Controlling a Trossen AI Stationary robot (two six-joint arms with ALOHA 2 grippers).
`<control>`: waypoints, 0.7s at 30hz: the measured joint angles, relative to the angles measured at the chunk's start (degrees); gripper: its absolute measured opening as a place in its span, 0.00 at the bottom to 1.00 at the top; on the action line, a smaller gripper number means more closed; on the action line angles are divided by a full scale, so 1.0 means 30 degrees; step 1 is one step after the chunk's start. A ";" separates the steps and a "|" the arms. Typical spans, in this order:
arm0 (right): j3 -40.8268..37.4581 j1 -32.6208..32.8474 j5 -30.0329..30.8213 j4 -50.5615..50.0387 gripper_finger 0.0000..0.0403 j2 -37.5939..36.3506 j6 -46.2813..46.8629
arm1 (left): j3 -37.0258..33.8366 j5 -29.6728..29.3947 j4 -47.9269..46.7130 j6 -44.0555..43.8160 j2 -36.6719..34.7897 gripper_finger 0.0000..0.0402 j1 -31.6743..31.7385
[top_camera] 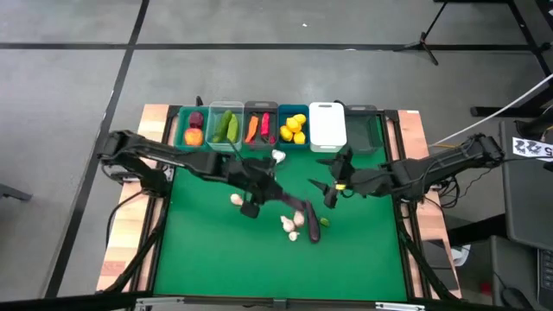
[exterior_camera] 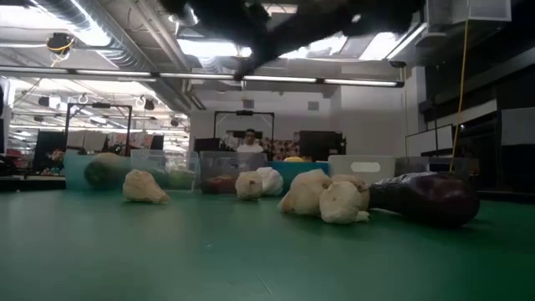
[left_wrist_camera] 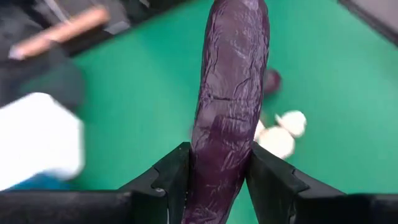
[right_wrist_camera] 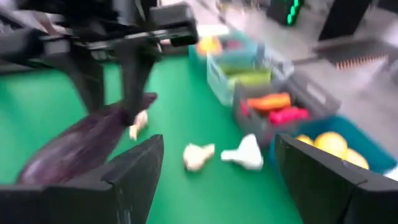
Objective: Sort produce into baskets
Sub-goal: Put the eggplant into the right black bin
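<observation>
Left wrist view: an eggplant (left_wrist_camera: 230,93) clamped between the left gripper (left_wrist_camera: 217,180) fingers; carry to a basket is the step in hand.

The row of baskets (top_camera: 276,130) stands at the table's far edge, the dark green basket (top_camera: 365,131) at its end apparently unfilled. In the high view the left gripper (top_camera: 251,206) sits well in front of that row, above the mat (top_camera: 216,259); the eggplant's long axis runs straight out from the closed fingers, tip pointing away from the wrist. The right gripper (top_camera: 333,192) waits nearby, fingers spread and holding nothing. A second eggplant (top_camera: 311,226) and garlic (top_camera: 289,226) lie loose beside it. Next, by my judgement: lift clear and swing toward that end basket.
</observation>
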 joint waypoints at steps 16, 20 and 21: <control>0.0007 0.0390 -0.1273 0.5002 0.76 -0.2636 -0.6601 | -0.0820 -0.0800 0.5038 -0.1055 -0.2363 0.35 0.2564; 0.0007 0.0749 -0.0314 0.4139 0.76 -0.4035 -0.7747 | -0.2149 -0.0618 0.7060 -0.1688 -0.2586 0.35 0.3047; 0.0007 0.0915 -0.0262 0.4110 0.76 -0.4355 -0.8091 | -0.2517 -0.0550 0.8373 -0.1871 -0.2596 0.35 0.3133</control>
